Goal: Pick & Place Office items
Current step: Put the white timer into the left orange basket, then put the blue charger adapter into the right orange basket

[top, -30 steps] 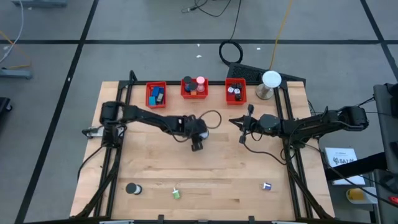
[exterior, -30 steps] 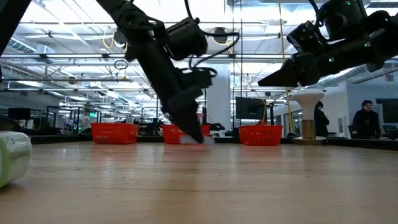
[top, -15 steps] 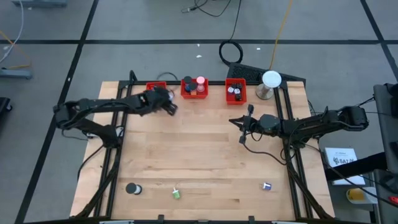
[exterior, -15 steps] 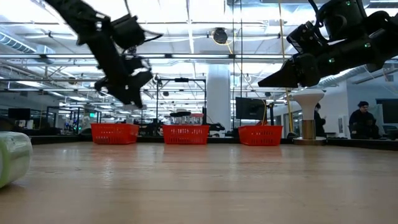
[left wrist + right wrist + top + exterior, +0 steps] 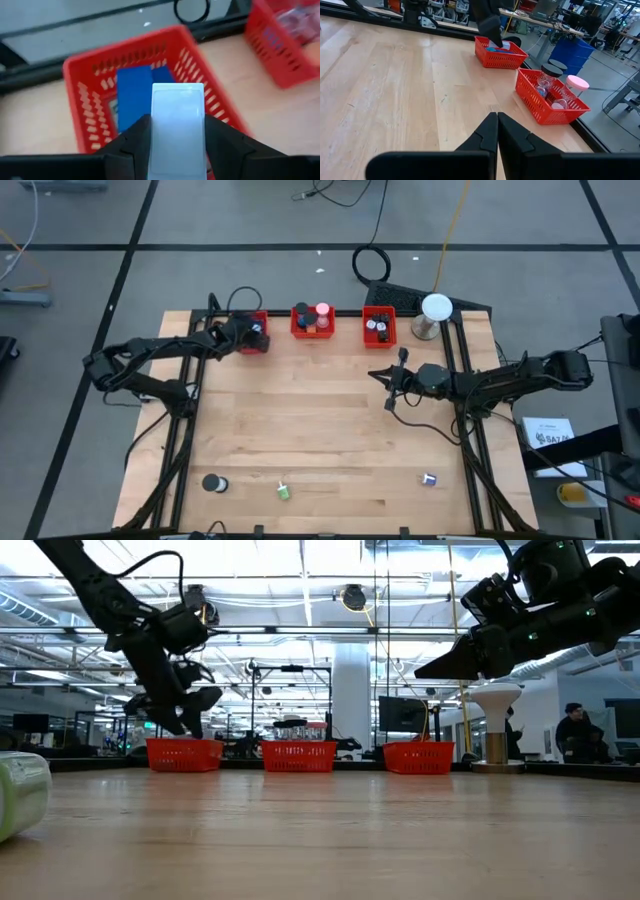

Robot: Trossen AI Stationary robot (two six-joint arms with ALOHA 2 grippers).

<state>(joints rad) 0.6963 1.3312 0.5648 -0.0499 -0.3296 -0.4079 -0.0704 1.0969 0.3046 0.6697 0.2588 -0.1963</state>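
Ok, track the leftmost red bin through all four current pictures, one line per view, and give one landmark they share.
High view: leftmost red bin at the table's far edge, under the left gripper.
Low view: far-left basket.
Left wrist view: centre, behind the held white block.
Right wrist view: the farther basket.
Shared landmark: the middle red bin, its neighbour.

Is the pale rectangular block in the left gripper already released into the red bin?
No: left gripper clamps pale rectangular block above left red plastic bin.
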